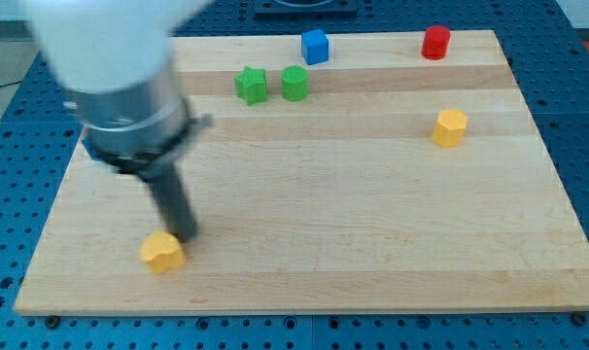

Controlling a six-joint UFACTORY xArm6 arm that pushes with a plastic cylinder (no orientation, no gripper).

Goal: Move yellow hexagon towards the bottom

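A yellow hexagon block (450, 127) sits on the wooden board (372, 243) at the view's right, a little above mid-height. A second yellow block (162, 252), whose shape I cannot make out, lies near the board's bottom left edge. My tip (184, 236) is at the upper right side of that second yellow block, touching or almost touching it. The tip is far to the left of the yellow hexagon and lower in the view.
A green star (251, 85) and a round green block (294, 83) sit side by side near the top. A blue cube (315, 46) and a red cylinder (435, 42) lie at the top edge. The arm's bulky white and grey body (120, 78) covers the top left.
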